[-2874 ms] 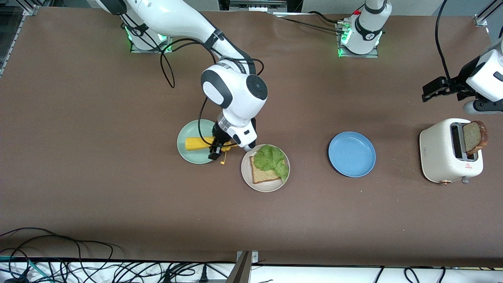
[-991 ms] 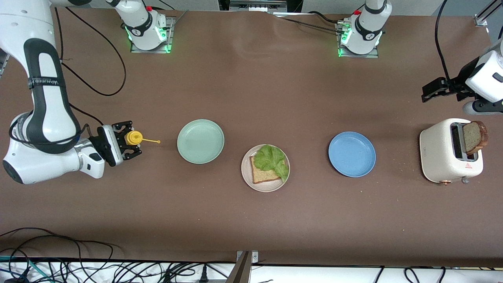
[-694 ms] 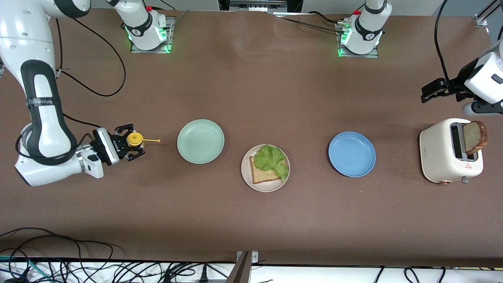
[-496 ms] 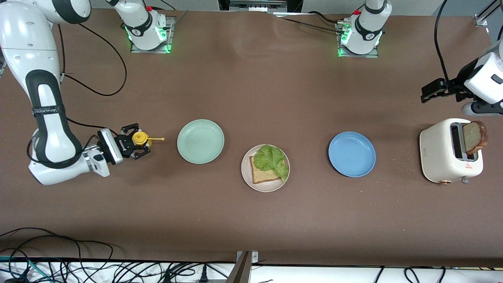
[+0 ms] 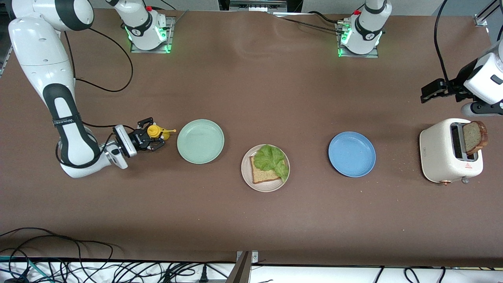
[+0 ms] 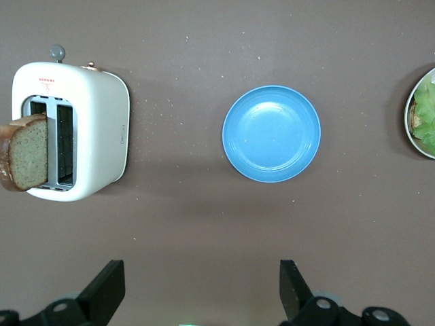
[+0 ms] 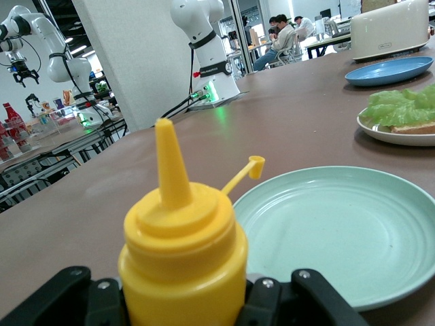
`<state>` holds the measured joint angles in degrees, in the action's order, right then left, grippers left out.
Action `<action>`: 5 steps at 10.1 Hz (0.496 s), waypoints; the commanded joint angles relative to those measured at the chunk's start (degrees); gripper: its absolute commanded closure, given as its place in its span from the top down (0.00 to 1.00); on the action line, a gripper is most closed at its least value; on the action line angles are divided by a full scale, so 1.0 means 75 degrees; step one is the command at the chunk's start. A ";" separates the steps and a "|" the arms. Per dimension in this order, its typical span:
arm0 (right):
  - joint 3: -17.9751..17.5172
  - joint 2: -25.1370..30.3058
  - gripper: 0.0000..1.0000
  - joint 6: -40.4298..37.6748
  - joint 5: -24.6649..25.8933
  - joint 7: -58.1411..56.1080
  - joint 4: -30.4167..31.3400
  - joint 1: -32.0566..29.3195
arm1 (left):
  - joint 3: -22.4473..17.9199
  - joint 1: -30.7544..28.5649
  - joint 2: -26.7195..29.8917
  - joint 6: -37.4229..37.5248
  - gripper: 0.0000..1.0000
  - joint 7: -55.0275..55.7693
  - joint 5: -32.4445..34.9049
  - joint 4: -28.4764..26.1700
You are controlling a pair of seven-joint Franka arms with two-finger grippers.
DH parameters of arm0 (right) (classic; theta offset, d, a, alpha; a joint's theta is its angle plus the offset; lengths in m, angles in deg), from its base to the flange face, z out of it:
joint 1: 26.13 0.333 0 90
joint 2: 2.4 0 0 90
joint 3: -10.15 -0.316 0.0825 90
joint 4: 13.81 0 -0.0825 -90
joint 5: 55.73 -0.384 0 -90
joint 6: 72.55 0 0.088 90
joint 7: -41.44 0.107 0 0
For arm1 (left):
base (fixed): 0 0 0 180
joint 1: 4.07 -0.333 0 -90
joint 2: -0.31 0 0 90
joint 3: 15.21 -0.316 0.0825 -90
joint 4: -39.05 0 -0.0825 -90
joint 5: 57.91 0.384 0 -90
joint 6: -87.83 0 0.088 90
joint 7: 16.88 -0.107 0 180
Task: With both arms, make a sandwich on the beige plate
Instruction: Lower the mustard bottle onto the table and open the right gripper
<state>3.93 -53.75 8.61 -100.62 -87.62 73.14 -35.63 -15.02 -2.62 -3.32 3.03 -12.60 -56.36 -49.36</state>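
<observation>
Brown matting covers a long table (image 5: 251, 220) with three plates in a row. At the middle sits the beige plate (image 5: 271, 186), carrying one slice of brown bread (image 5: 262, 175) with a ruffled lettuce leaf (image 5: 270, 158) on top, so the sandwich is half built and lacks its top slice. Beside the beige plate, toward the right arm's end, is an empty mint-green plate (image 5: 200, 141); toward the left arm's end is an empty blue plate (image 5: 351, 154), then a white toaster (image 5: 442, 155) with a second bread slice (image 5: 474, 136) standing up in its slot. The right gripper (image 5: 152, 138), just beside the mint-green plate, is pinching an upright yellow squeeze bottle (image 5: 154, 131) with its cap flipped open. The left gripper (image 5: 431, 89) waits with fingers spread above the table near the toaster. Likely left: setting down the sauce bottle, then the toasted slice.
</observation>
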 commanded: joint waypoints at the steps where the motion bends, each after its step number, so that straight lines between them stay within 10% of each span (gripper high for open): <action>1: -0.0085 -0.0007 0.97 -0.0168 -0.0342 -0.0252 0.0115 -0.0116 | -0.0003 -0.0006 -0.0091 0.0138 1.00 0.0028 -0.0136 0.0186; 5: -0.0061 -0.0008 1.00 -0.0344 -0.0731 -0.0452 0.0056 -0.0222 | -0.0038 -0.0146 -0.0313 0.0138 1.00 0.0075 -0.0136 0.0186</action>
<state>3.99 -53.97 7.23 -104.90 -89.90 73.27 -36.44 -15.10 -2.71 -4.50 3.05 -12.49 -56.36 -49.35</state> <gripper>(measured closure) 0.454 0.000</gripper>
